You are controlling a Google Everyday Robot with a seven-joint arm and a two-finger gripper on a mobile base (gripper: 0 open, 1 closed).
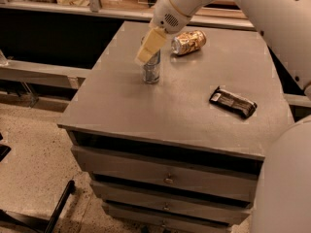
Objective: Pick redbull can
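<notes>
- Grey table top [126, 106] is holding three things – it's sitting over a stack of drawers [167, 178] w/ small round knobs.
- The redbull can [152, 72] is standing upright on the table, silver and blue, tall and slim.
- The gripper [146, 51], tan in colour, is hanging right at the can's top and covering its upper part – can't tell if the claw is spread, pressed together or pinching the can.
- The white arm [184, 4] is slanting down to it from above.
- A gold can [188, 41] is lying on its side near the redbull can, farther back, not touching it.
- A flat black bar [233, 102] is lying well apart from both cans, closer to the front edge.
</notes>
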